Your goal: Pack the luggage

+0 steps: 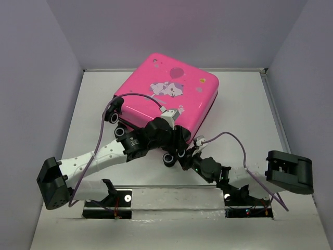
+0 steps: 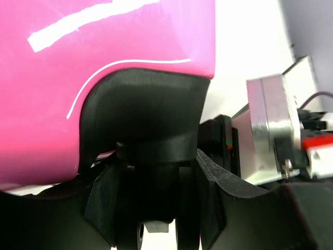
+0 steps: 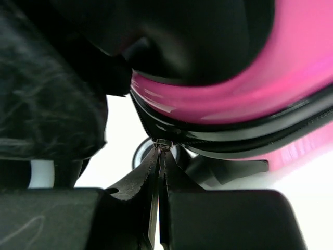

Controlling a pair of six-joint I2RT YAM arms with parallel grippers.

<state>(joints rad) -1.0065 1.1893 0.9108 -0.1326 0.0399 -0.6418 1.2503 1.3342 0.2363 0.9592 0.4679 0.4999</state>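
Overhead, you can't see either set of fingertips; both wrists cover them at the luggage's (image 1: pixel 171 88) 6 o'clock corner. At the left gripper (image 2: pixel 158 203), you can't tell whether the fingers (image 2: pixel 216 182) pinch the wheel (image 2: pixel 153 182). At the right gripper (image 3: pixel 160 177), the zipper pull (image 3: pixel 162 144) is mostly buried between pressed-together fingers. The 9 o'clock side is dark blur.

The luggage (image 1: pixel 167 96) has a smooth, glossy hot-pink shell of hard plastic that catches white highlights. Its wheel housing (image 2: pixel 145 104) is matt black plastic. Along its seam the zip band (image 3: pixel 234 136) is black with a dull sheen, and the zip pull (image 3: pixel 163 144) is silvery metal. The right gripper (image 3: pixel 161 156) has matt, grainy black plastic jaws.
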